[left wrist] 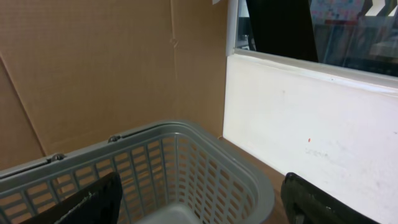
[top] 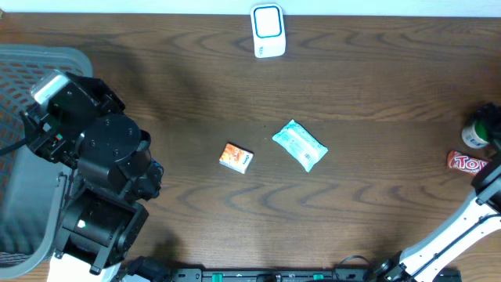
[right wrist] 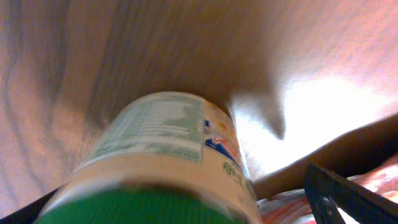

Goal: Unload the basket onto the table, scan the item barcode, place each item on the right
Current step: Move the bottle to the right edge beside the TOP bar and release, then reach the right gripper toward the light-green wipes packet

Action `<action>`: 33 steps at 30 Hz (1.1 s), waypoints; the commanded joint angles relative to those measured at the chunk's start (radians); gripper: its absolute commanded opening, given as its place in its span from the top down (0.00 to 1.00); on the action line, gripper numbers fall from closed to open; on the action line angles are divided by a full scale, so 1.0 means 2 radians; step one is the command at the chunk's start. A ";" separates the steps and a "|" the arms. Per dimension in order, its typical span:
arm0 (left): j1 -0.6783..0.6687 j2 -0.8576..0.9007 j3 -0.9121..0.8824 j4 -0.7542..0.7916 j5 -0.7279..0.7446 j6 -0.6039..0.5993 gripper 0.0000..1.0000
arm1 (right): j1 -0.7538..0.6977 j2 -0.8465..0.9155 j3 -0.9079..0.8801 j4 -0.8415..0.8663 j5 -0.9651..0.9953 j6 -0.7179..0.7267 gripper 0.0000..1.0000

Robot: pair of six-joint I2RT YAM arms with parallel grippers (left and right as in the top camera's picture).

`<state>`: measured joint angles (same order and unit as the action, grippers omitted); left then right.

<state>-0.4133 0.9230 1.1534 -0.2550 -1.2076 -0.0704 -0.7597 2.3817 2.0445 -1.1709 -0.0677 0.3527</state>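
A pale plastic jar with a green screw lid and a printed label (right wrist: pixel 168 143) stands at the far right edge of the dark wood-grain tabletop (top: pixel 368 86). It is just beside a red candy wrapper with white lettering (top: pixel 468 163). In the right wrist view the jar fills the space inside the right gripper (right wrist: pixel 183 180). The jaws stand apart around it, and a strip of tabletop shows between the jar's side and the black right-hand finger (right wrist: pixel 348 196). On the other side the picture is too dark to tell whether finger and jar touch.

The white barcode scanner with a blue-outlined window (top: pixel 267 30) sits at the back edge of the tabletop, near the middle and well apart from the jar. In front of the scanner, near the centre, lie a small orange-and-white carton (top: pixel 236 157) and a light blue-and-white crinkled packet (top: pixel 300 145), close together but not touching.

The left gripper (left wrist: pixel 202 180) hangs over a grey slotted plastic basket (left wrist: pixel 205 162) at the left side, its jaws wide apart with nothing between them. Behind the basket stand a brown cardboard sheet (left wrist: pixel 106 68) and a white panel (left wrist: pixel 311 130).
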 commanded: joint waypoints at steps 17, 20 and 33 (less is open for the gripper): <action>0.002 0.000 0.000 0.001 -0.008 0.007 0.18 | 0.126 -0.253 0.154 -0.113 -0.204 -0.038 0.01; 0.002 0.000 0.000 0.001 -0.008 0.007 0.18 | 0.222 -0.243 0.134 -0.151 -0.204 -0.118 0.01; 0.002 0.000 0.000 0.001 -0.008 0.007 0.18 | 0.519 -0.166 -0.041 -0.051 -0.121 -0.294 0.01</action>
<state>-0.4129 0.9230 1.1534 -0.2554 -1.2076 -0.0700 0.2325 2.0102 1.9957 -1.3109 -0.3557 -0.1627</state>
